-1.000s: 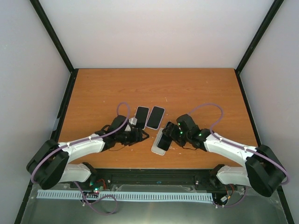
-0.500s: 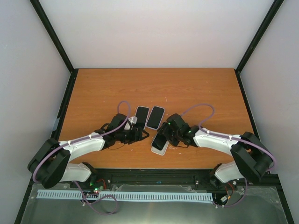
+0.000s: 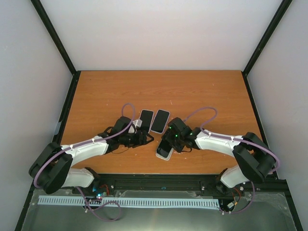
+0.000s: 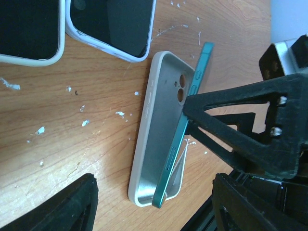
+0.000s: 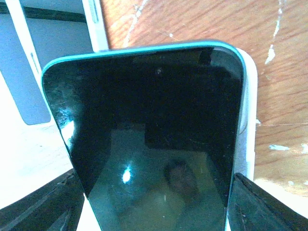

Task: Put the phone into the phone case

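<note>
Wooden table (image 3: pixel 202 91) w/ a white phone case (image 4: pixel 154 144) lying open side up, two other cased phones (image 3: pixel 160 121) just beyond it. R gripper (image 3: pixel 172 140) is clamped on the teal phone (image 4: pixel 185 125), which is tilted w/ one long edge down in the case. L gripper (image 3: pixel 144 138) sits just left of the case, fingers spread wide, empty.

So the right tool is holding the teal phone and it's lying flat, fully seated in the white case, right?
Not flat. The right tool holds the teal phone, but the left wrist view shows it tilted, with only one long edge resting in the white case.
</note>
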{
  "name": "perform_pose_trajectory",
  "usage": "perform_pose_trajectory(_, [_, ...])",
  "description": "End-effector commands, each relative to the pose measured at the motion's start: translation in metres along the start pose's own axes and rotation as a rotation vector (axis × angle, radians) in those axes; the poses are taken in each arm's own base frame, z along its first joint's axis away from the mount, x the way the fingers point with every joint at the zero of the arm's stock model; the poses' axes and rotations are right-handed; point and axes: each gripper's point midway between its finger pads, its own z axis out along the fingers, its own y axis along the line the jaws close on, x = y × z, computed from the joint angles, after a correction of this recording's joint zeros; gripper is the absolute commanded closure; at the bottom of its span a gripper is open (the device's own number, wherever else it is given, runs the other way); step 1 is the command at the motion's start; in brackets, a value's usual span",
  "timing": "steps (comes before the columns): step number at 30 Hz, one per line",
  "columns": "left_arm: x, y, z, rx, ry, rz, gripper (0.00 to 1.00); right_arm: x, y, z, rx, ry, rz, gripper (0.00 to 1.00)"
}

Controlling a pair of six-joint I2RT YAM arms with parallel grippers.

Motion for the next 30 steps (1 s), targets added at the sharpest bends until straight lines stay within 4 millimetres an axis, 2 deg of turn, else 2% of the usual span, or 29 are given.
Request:
perform_pose_trajectory(1, [-0.011,-0.014,-0.001,0.028,-0.012,0.036,0.35,0.002,0.002,0.002,0.027,-0.003,0.016,0.36])
perform_pose_trajectory(5, [-0.011,-0.012,0.001,0.03,-0.01,0.035,0.35,0.002,-0.003,0.004,0.055,-0.01,0.03,0.31])
perform_pose_trajectory(11, [-0.009,-0.011,0.007,0.034,0.011,0.037,0.35,0.001,-0.005,0.004,0.063,-0.013,0.021,0.3])
perform_pose_trajectory(17, [-0.011,-0.012,0.008,0.032,0.013,0.045,0.35,0.0,-0.003,-0.002,0.052,-0.026,0.013,0.19])
perform_pose_trajectory(23, [-0.012,-0.012,0.01,0.03,0.013,0.049,0.35,-0.003,-0.001,-0.011,0.024,-0.046,-0.003,0.13])
perform_pose_trajectory(30, [-0.019,-0.018,0.012,0.041,0.004,0.081,0.36,-0.01,-0.008,-0.025,-0.017,-0.112,-0.07,0.13])
